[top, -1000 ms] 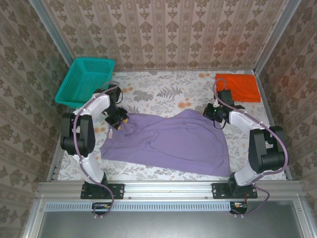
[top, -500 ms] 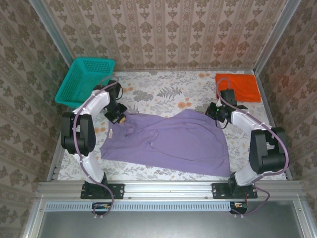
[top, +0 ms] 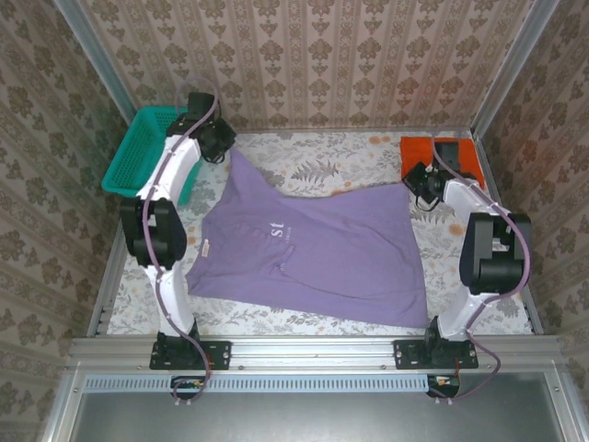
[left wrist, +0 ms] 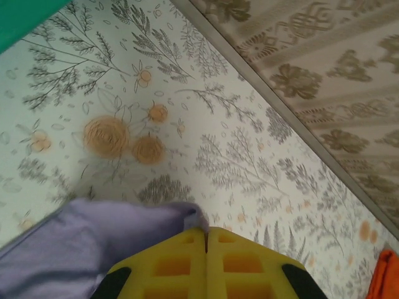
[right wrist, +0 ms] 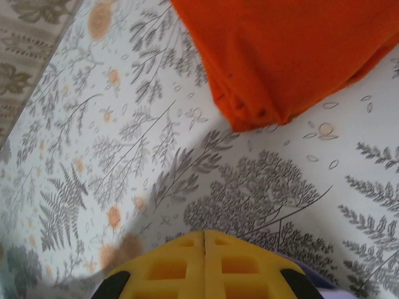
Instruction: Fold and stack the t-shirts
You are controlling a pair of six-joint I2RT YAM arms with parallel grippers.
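Note:
The lavender-purple t-shirt (top: 313, 253) lies spread across the middle of the table, white lettering (top: 274, 228) facing up. My left gripper (top: 224, 145) is at the far left beside the basket, shut on the shirt's far left corner; purple cloth (left wrist: 81, 243) bunches at its yellow tips (left wrist: 206, 232). My right gripper (top: 416, 180) is shut at the shirt's far right corner, and a sliver of purple (right wrist: 349, 283) shows beside its tips (right wrist: 205, 235). The folded orange t-shirt (top: 412, 147) lies at the far right, just beyond the right gripper (right wrist: 293, 50).
A teal mesh basket (top: 138, 157) stands at the far left corner, touching the left arm. Patterned walls close the table on three sides, with a metal rail (top: 313, 350) along the near edge. Bare floral tabletop (top: 322, 157) lies beyond the shirt.
Both grippers have moved toward the far wall, pulling the lavender shirt's far edge with them. The shirt has opened out wider and its white lettering now shows.

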